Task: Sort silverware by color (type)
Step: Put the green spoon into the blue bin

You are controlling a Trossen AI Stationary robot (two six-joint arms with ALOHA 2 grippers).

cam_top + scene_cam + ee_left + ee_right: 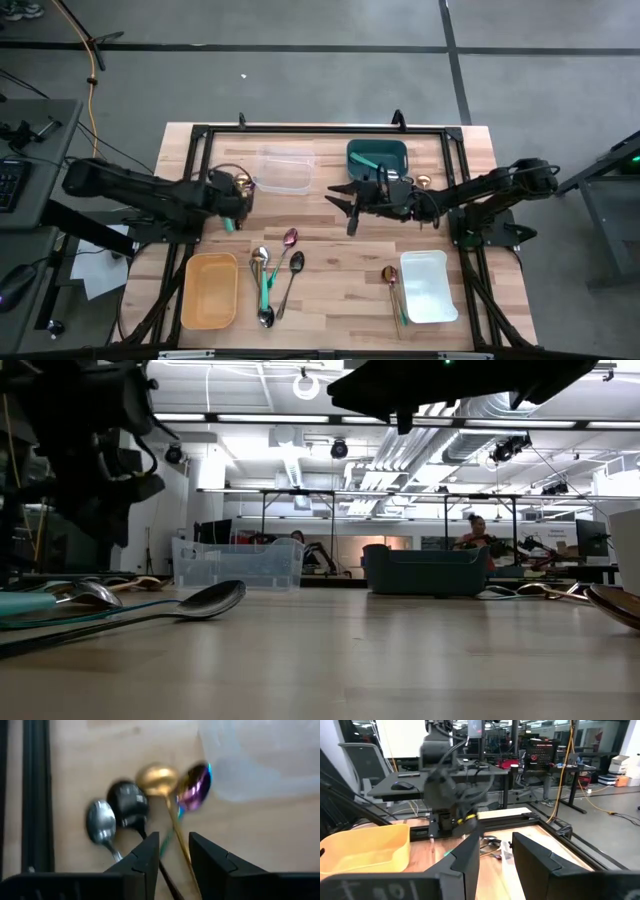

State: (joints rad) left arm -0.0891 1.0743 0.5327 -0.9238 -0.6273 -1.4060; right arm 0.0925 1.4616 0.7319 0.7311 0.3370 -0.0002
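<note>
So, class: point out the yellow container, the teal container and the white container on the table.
yellow container [210,312]: high view, on its bare floor near the lower rim.
teal container [390,148]: high view, on its upper rim.
white container [430,290]: high view, on the middle of its bare floor.

We see the spoon handles slip out of sight behind the left gripper's fingers. The clear container is blurry and cut off at the edge.
</note>
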